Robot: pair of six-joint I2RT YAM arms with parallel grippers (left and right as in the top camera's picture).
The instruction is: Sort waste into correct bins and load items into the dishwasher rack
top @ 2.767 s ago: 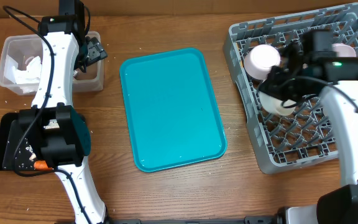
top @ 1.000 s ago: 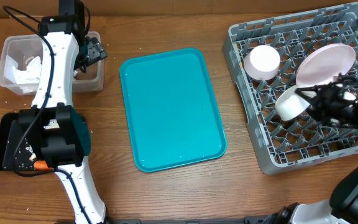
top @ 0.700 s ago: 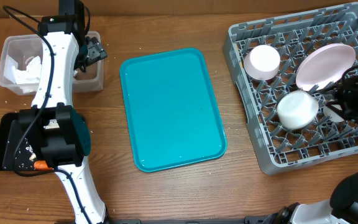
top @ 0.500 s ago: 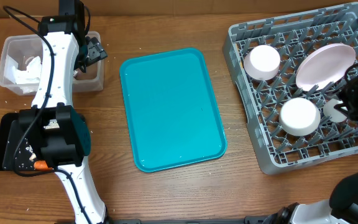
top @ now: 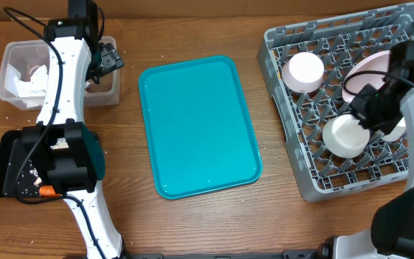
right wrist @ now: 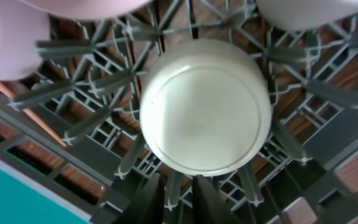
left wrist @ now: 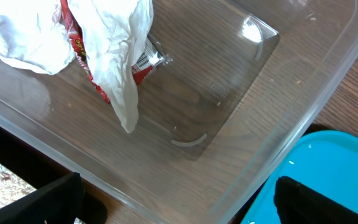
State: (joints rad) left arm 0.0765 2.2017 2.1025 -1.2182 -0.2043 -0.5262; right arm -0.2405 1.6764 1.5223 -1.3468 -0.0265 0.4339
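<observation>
**Overhead and wrist views.** The right gripper hangs over the dishwasher rack, its fingers drawn nearly together and empty. An upturned white bowl rests on the pegs at the gripper's 12 o'clock. A second bowl sits at the rack's 10 o'clock, with the plate beside it. The left gripper (spread wide, holding nothing) hangs over the clear tub. Napkins and a red wrapper lie at 11 o'clock.
</observation>
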